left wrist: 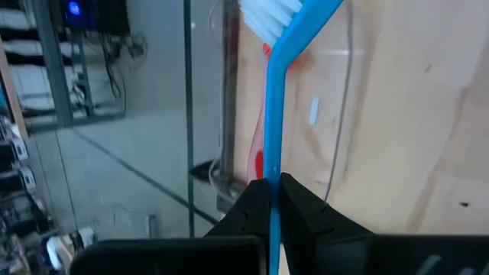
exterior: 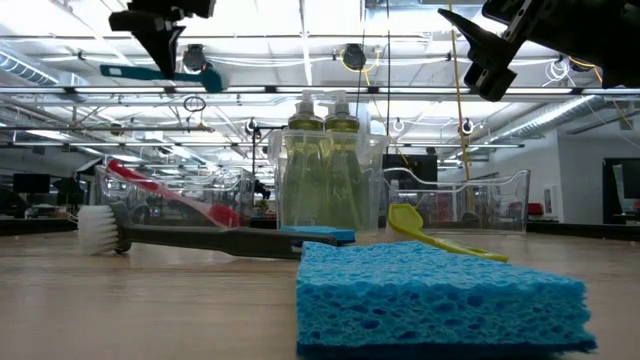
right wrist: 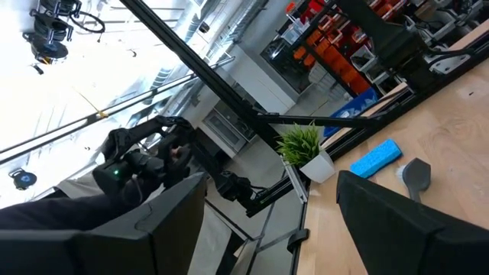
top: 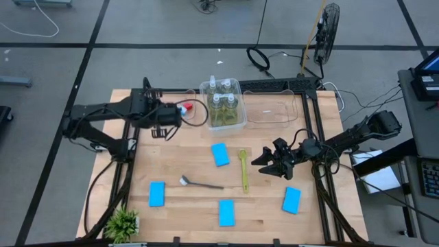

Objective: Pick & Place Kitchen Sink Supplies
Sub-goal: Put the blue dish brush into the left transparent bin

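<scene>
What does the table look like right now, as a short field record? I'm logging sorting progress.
left pincer: shut on the slim blue long-handled brush, raised beside the bottle bin
right pincer: open, empty, above the table's right side
clear plastic bin: holds small clear bottles of yellow-green liquid
second clear plastic bin: looks empty
flat bright-blue sponges on table: four, e.g.
utensils on table: yellow-green spoon, grey brush
red brush: partly seen by the left pincer

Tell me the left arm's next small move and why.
Probably lower and release. The left gripper is shut on the blue brush, hanging above the clear bin where the red brush already lies. The right gripper waits open over the table.
</scene>
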`<action>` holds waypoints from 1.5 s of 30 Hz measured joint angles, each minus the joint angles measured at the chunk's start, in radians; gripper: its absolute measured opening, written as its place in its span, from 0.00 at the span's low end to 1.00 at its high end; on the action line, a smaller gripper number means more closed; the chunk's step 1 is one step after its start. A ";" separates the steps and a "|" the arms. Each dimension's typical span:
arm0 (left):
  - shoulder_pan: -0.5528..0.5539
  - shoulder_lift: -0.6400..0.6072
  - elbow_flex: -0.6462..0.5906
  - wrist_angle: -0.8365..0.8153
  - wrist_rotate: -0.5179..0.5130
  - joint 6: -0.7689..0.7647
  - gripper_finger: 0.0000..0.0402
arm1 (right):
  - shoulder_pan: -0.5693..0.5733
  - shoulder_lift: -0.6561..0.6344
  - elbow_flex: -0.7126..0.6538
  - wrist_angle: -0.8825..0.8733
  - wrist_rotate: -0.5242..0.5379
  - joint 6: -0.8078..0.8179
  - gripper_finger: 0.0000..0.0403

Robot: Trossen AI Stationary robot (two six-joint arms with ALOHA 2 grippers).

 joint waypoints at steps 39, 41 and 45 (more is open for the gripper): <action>0.481 0.127 -0.190 0.380 0.111 0.450 0.02 | 0.000 0.000 0.000 0.000 0.000 0.011 0.69; 0.481 0.113 -0.244 0.407 0.131 0.433 0.02 | 0.000 0.000 0.000 0.000 0.000 0.011 0.69; 0.472 0.099 -0.331 0.469 0.127 0.451 0.02 | 0.000 0.000 0.000 0.000 0.011 0.011 0.69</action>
